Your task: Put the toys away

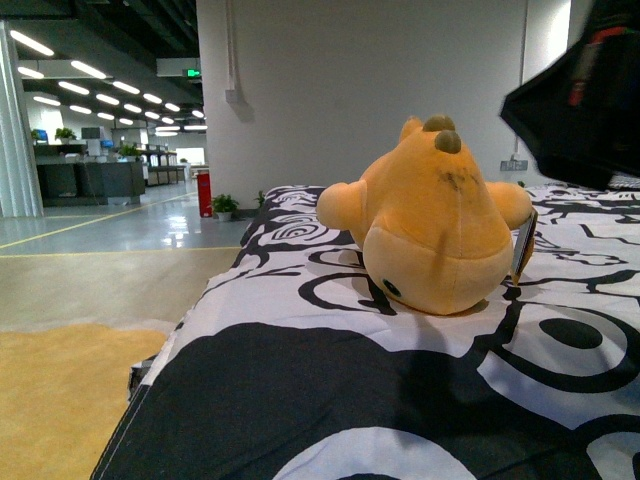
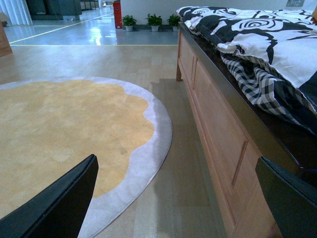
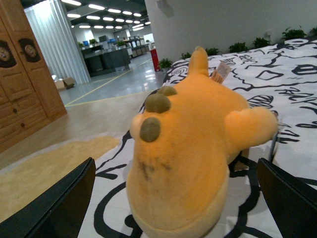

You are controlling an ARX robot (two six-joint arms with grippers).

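While the plush toy point(image 1: 435, 225) lies on the bed point(image 1: 300, 380), R gripper point(image 3: 175, 162) sits over bed, jaws wide apart, facing toy. L gripper point(image 2: 176, 158), jaws apart, hangs beside bed, above rug point(image 2: 74, 129).

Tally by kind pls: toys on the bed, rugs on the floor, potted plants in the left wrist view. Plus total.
Soft orange-yellow plush toy animal, lying on the black-and-white patterned bedspread: 1
Round yellow rug with pale scalloped border: 1
Small green potted plants along the far wall: 3
Total: 5
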